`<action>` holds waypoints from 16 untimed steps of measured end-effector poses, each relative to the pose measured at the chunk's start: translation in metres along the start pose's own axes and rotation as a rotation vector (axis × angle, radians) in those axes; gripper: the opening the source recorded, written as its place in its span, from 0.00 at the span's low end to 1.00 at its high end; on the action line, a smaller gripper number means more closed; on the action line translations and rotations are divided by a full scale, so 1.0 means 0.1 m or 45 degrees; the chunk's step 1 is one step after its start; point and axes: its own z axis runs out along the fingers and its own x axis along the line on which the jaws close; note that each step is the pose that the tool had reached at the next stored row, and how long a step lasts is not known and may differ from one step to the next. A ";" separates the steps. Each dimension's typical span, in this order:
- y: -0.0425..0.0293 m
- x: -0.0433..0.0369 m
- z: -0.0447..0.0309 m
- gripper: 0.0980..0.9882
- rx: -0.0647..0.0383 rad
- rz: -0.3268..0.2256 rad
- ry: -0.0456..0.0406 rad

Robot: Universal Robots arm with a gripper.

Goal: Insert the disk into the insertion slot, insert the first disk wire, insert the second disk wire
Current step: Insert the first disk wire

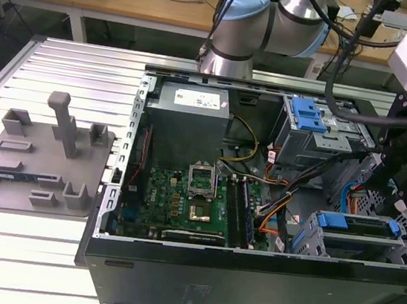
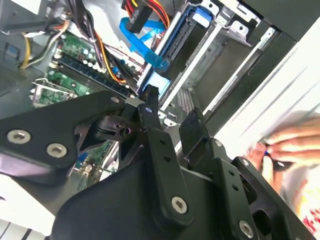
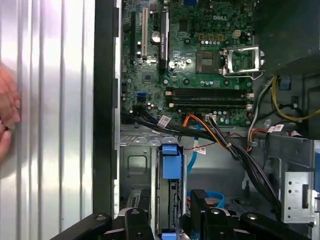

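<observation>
The disk (image 1: 352,230), silver in a bright blue carrier, lies in the insertion slot (image 1: 304,239), a grey perforated cage at the case's corner on the exterior view's right. In the first wrist view the disk (image 3: 169,172) shows edge-on inside the cage (image 3: 134,165). My black gripper (image 1: 402,195) hangs just above that corner. Its fingers (image 3: 135,224) stand apart on either side of the disk's line. In the second wrist view the gripper (image 2: 171,114) is open with nothing between the fingers. A blue flat cable (image 2: 144,39) and a black plug on red, yellow and orange wires (image 2: 138,17) hang loose by the disk (image 2: 186,31).
A taller grey cage with a blue latch (image 1: 311,120) stands behind the slot. The motherboard (image 1: 190,199) and grey power-supply box (image 1: 189,116) fill the open case. A person's hand (image 3: 7,117) rests on the ribbed table beside the case. A grey fixture plate (image 1: 33,163) lies at the exterior view's left.
</observation>
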 end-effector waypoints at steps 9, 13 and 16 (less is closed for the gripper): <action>0.041 -0.099 0.057 0.39 0.038 0.088 0.141; 0.067 -0.319 0.075 0.39 0.037 0.089 0.151; 0.062 -0.613 0.076 0.39 0.038 0.089 0.177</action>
